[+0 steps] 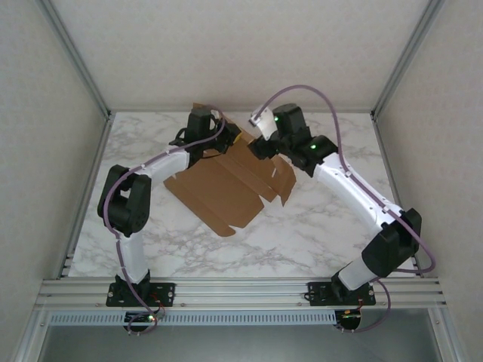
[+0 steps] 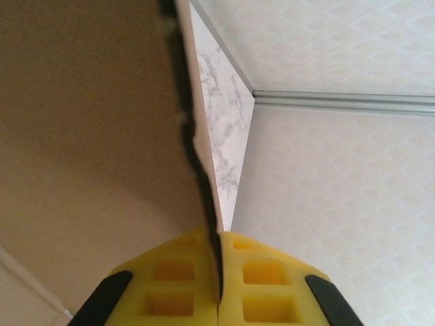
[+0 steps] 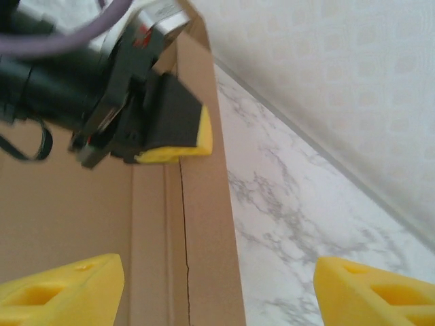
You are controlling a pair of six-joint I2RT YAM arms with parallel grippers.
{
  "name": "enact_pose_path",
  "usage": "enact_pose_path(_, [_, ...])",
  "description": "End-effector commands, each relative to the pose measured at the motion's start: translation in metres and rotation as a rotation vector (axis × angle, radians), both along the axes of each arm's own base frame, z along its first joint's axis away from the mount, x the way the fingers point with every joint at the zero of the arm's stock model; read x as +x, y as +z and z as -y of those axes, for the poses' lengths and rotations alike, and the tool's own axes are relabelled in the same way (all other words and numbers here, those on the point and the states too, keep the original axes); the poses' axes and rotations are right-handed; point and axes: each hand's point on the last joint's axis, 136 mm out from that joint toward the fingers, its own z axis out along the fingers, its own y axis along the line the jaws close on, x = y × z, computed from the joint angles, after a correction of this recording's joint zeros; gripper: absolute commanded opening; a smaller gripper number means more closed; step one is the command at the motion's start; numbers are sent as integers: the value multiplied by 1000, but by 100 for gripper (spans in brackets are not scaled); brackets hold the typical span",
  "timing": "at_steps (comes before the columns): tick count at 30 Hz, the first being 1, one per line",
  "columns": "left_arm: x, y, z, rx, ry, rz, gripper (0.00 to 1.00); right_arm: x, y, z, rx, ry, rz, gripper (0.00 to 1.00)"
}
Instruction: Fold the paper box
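The paper box (image 1: 226, 192) is a flat brown cardboard cut-out lying on the marble table, its far flaps raised between the two wrists. My left gripper (image 1: 205, 145) sits at the far right edge of the box. In the left wrist view its yellow pads (image 2: 219, 272) are shut on a thin cardboard flap (image 2: 88, 136) seen edge-on. My right gripper (image 1: 260, 148) hovers over the far right part of the box. Its jaws (image 3: 217, 292) stand wide open above a creased flap strip (image 3: 204, 224), gripping nothing. The left gripper's yellow pad (image 3: 177, 148) shows clamped on that same flap.
Marble table top (image 1: 324, 226) spreads to the right and front of the box. Metal frame posts (image 1: 79, 68) and pale walls enclose the table at the back and sides. An aluminium rail (image 1: 241, 290) runs along the near edge by the arm bases.
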Motion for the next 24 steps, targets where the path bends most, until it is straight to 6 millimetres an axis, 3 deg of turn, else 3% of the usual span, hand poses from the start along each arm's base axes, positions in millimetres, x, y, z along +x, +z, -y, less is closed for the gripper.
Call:
enact_pose_path(1, [-4, 41, 6, -75, -16, 126, 0, 8, -4, 10, 229, -73, -221, 73])
enact_pose_path(6, [-1, 44, 7, -86, -17, 190, 0, 32, -30, 20, 328, -130, -427, 74])
enact_pose_path(15, [-8, 45, 16, -137, -83, 298, 0, 48, -80, 5, 385, -36, -703, 80])
enact_pose_path(24, [-7, 12, 27, -147, -162, 289, 0, 51, -104, -1, 467, 23, -846, 78])
